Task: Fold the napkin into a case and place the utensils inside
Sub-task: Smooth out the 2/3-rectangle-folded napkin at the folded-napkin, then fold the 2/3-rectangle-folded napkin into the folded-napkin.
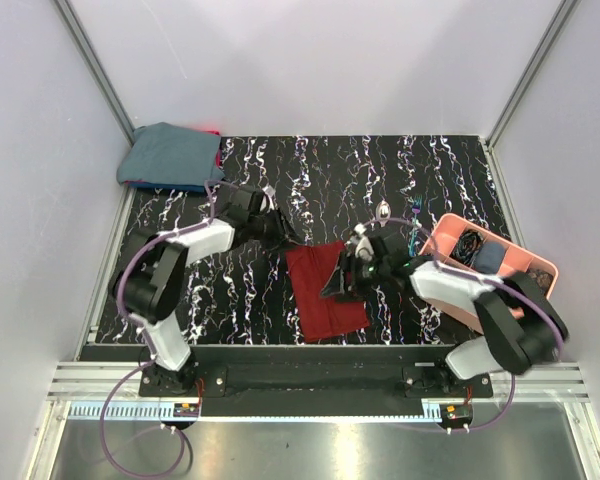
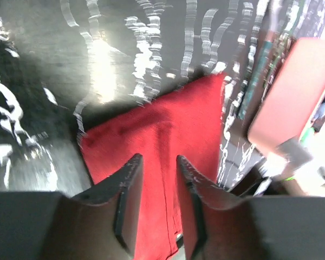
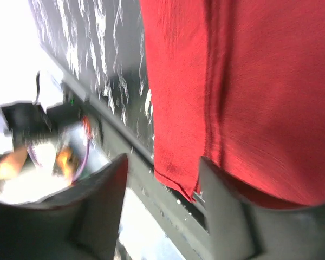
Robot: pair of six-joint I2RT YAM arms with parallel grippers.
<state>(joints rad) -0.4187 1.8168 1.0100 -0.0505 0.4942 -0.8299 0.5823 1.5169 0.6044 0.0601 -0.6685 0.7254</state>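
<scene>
Right gripper [image 3: 162, 162] jaws stand apart at the napkin [image 3: 260, 81] edge; left gripper [image 2: 157, 160] parted, empty. Cloth looks thin, limp: pinch a corner

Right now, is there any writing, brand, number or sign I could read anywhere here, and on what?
No text here can be read.
Small orange-and-black tags at the arm bases: too small to read.
The napkin and the pink tray: no lettering visible.
The table's white squiggles: a pattern, not writing.

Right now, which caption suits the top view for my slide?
Two arms beside a folded dark red napkin on the marbled table, pink tray at right.
</scene>
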